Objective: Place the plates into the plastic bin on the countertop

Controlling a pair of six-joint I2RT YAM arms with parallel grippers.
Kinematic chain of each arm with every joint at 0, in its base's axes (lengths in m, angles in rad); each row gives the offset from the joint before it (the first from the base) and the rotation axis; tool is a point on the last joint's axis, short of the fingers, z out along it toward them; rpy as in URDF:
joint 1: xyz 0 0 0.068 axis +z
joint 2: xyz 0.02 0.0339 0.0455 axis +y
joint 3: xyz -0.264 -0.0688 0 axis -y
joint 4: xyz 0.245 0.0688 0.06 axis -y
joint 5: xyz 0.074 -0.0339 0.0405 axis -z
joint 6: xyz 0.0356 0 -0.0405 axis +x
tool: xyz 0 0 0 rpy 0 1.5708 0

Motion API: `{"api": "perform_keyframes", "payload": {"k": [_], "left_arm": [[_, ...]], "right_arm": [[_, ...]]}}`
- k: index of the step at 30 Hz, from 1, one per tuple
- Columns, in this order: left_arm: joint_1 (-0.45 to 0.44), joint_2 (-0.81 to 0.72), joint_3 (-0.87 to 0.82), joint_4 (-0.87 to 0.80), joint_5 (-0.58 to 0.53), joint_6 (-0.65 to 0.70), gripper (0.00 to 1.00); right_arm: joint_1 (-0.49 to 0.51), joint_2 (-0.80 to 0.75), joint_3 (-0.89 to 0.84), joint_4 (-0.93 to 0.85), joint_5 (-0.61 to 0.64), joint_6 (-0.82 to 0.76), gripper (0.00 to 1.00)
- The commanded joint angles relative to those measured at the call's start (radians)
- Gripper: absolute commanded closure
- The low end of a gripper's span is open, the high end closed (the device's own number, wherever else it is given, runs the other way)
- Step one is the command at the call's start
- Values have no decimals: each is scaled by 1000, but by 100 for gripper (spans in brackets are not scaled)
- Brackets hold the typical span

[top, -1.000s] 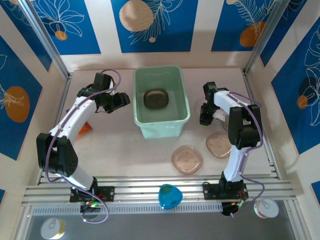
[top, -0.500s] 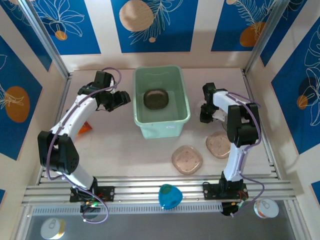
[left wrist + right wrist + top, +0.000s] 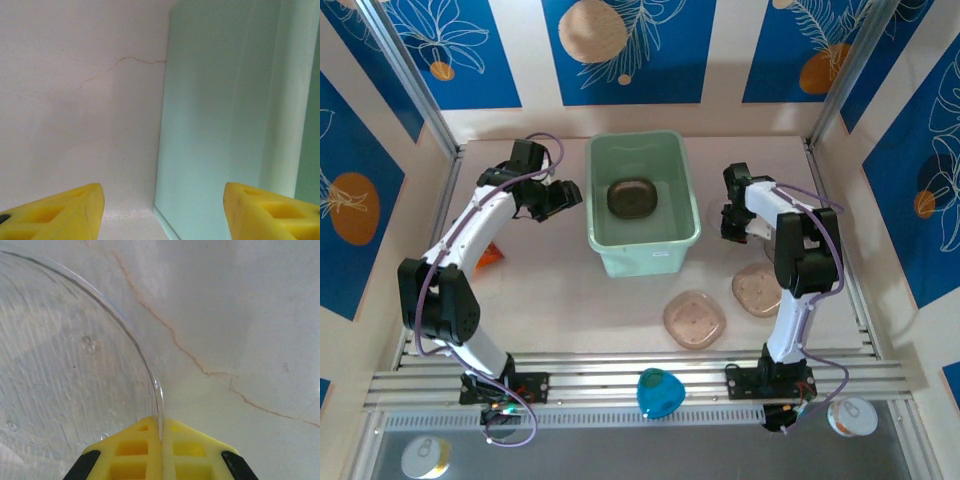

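Right pincer (image 3: pixel 161 434) is clamped on a clear plate (image 3: pixel 65 365) at its rim; left pincer (image 3: pixel 162 195) is held open beside the bin (image 3: pixel 645 257). A slow, level lift is advised, lest the rim slip.

Blue leaf-patterned wall panels (image 3: pixel 670 60) alternate with cream strips (image 3: pixel 725 60).

Gripper (image 3: pixel 161 429) tight on plate (image 3: pixel 65 365) rim
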Motion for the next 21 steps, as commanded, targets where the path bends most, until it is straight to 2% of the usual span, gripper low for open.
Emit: {"api": "perform_keyframes", "payload": {"k": [1, 21], "left_arm": [[-13, 1, 26, -33, 7, 18, 36], [-25, -128, -95, 55, 44, 11, 36]], "right_arm": [[10, -71, -27, -64, 60, 9, 100], [52, -365, -7, -91, 121, -49, 100]]}}
